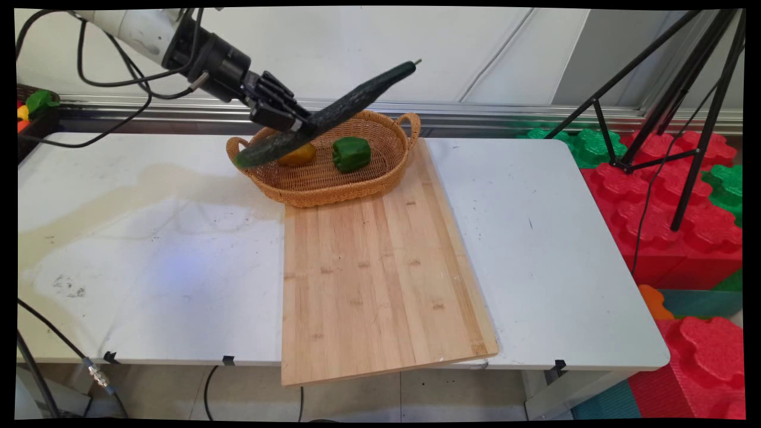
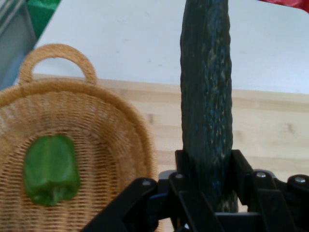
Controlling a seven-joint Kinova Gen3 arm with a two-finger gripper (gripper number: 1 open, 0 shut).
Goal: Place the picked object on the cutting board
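My gripper [image 1: 300, 126] is shut on a long dark green cucumber [image 1: 333, 113], held in the air above the wicker basket [image 1: 380, 178] at the back of the wooden cutting board [image 1: 374, 279]. The cucumber slants from lower left to upper right, its stem end high. In the hand view the cucumber [image 2: 206, 96] rises straight up between the two fingers [image 2: 241, 169] of the gripper [image 2: 208, 166]. A green bell pepper [image 1: 351, 154] lies in the basket, and a yellow-orange fruit [image 1: 300, 156] lies beside it, partly hidden by the cucumber. The pepper [image 2: 50, 169] also shows in the basket [image 2: 111, 121] at lower left.
The white table [image 1: 535, 238] stretches to both sides of the board. A black tripod [image 1: 684, 119] and red and green foam blocks [image 1: 672, 196] stand to the right of the table. Black cables [image 1: 113, 77] hang from the arm at upper left.
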